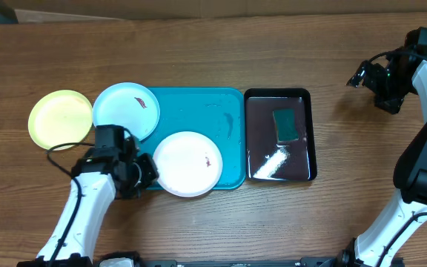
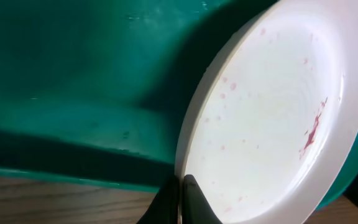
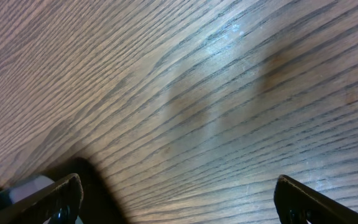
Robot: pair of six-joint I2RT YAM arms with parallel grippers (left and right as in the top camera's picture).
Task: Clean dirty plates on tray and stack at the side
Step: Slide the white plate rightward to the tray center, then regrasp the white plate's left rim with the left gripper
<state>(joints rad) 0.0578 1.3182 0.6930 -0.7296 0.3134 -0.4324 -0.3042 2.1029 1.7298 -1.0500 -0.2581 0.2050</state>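
Observation:
The white plate with a red smear is held up over the front edge of the teal tray. My left gripper is shut on the white plate's left rim; the left wrist view shows the plate tilted up over the tray with my fingers pinching its edge. The light blue plate with a small red smear sits half on the tray's back left corner. The yellow-green plate lies on the table left of the tray. My right gripper is open over bare wood at the far right.
A glossy black tray with a green sponge stands right of the teal tray. The wooden table stretches behind both trays. The left arm's cable loops near the yellow-green plate.

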